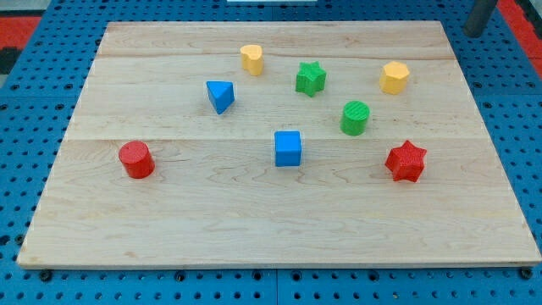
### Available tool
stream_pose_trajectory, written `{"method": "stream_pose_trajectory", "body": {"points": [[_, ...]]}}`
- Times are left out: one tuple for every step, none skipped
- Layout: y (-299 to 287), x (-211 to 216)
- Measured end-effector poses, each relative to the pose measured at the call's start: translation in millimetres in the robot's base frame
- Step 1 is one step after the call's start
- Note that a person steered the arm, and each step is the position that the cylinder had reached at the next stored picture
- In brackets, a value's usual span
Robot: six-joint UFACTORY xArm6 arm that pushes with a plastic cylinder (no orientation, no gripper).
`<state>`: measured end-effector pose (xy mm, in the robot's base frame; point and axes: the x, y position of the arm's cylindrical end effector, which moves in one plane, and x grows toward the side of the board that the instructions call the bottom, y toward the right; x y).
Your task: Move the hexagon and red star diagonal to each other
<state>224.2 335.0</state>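
The yellow hexagon [395, 76] sits on the wooden board [254, 229] toward the view's upper right. The red star [406, 161] lies below it, slightly to the right, near the board's right edge. They stand almost one above the other, with the green cylinder [355, 117] to their left, between their heights. My tip [474, 32] is a dark rod at the view's top right corner, just off the board's upper right corner. It is well above and to the right of the hexagon and touches no block.
A green star [310, 78] lies left of the hexagon. A second yellow block [251, 59] sits at top centre. A blue triangle [220, 96], a blue cube [288, 148] and a red cylinder [135, 159] lie further left. Blue pegboard surrounds the board.
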Motion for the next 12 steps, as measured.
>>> {"method": "stream_pose_trajectory", "body": {"points": [[-28.1, 18.9], [-49.9, 34.3], [-49.0, 72.5], [-70.2, 113.5], [-68.3, 113.5], [-68.3, 113.5], [-72.8, 113.5], [-107.1, 113.5], [-159.9, 113.4], [-169.8, 141.3], [-169.8, 189.1], [-175.5, 229.3]]}}
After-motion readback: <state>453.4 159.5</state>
